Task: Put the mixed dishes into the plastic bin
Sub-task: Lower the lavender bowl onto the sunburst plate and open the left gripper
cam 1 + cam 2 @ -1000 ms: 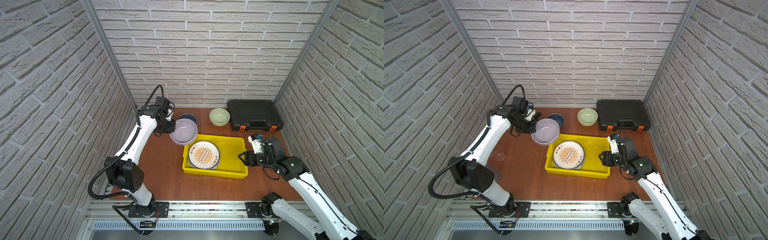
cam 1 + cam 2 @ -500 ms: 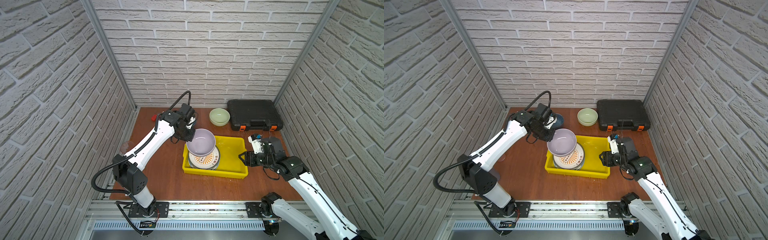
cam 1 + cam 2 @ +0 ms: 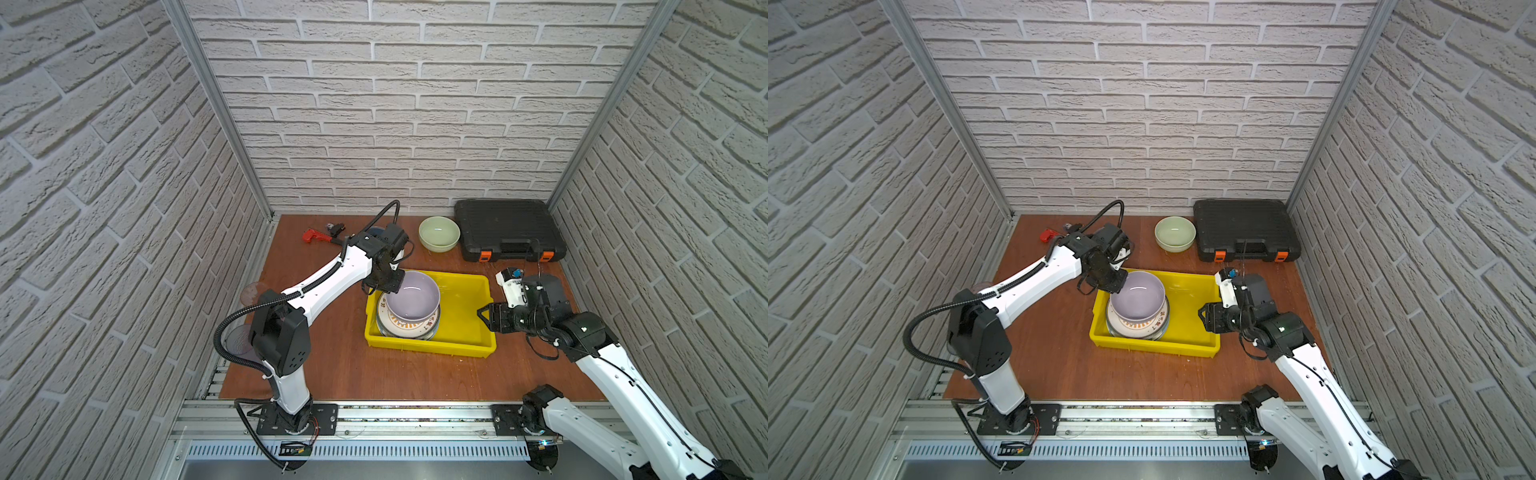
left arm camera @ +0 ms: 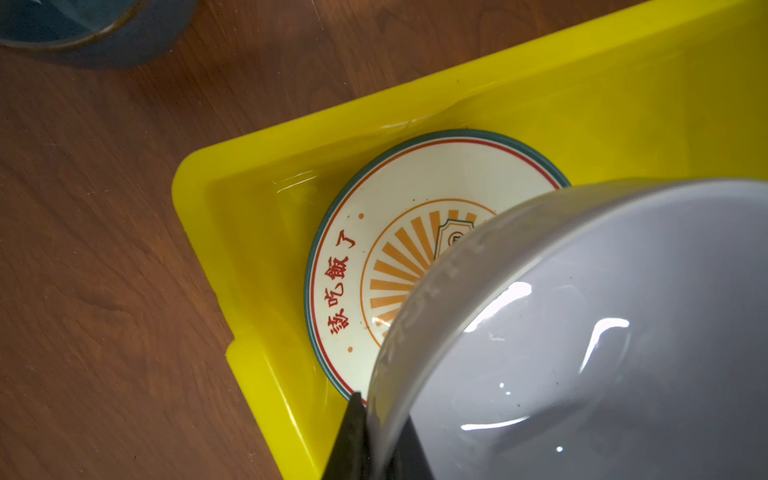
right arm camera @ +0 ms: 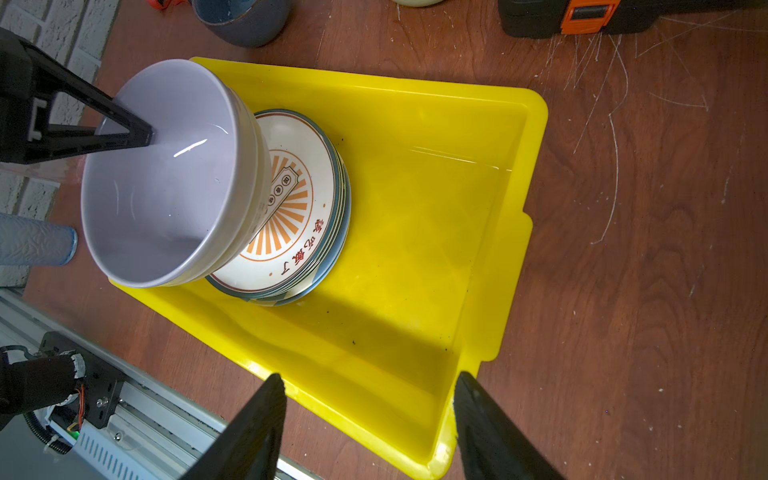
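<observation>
so the lilac bowl (image 3: 413,301) is over the left end of the yellow bin (image 3: 432,348), tipped a bit, its base on or just above the stack of plates (image 5: 328,249) that's already lying in there; can't tell from any view whether it's actually touching the printed plate (image 4: 353,266) on top; the left hand (image 3: 384,283) is pinching the bowl's rim, one finger inside and one outside, pressed tight on the wall, so I'd say this one is about to be let go but isn't dropped off yet; the right half of the bin is bare yellow; the right hand (image 5: 368,378) sits at the bin's right end, spread wide and holding nothing; as for what's left, the green bowl (image 3: 439,235) is out on the surface (image 3: 332,374) near the back wall, the dark-blue bowl (image 5: 241,18) is just behind the bin's back-left corner, and a pinkish tumbler (image 3: 250,292) and a bluish tumbler (image 3: 236,337) are off by the left edge, partly hidden by the left arm; so roughly halfway by my count, plates done, one bowl nearly in, two bowls and two tumblers to go; the red wrench (image 3: 316,236) and black case (image 3: 509,228) at the back aren't dishes, so they'd stay put.
</observation>
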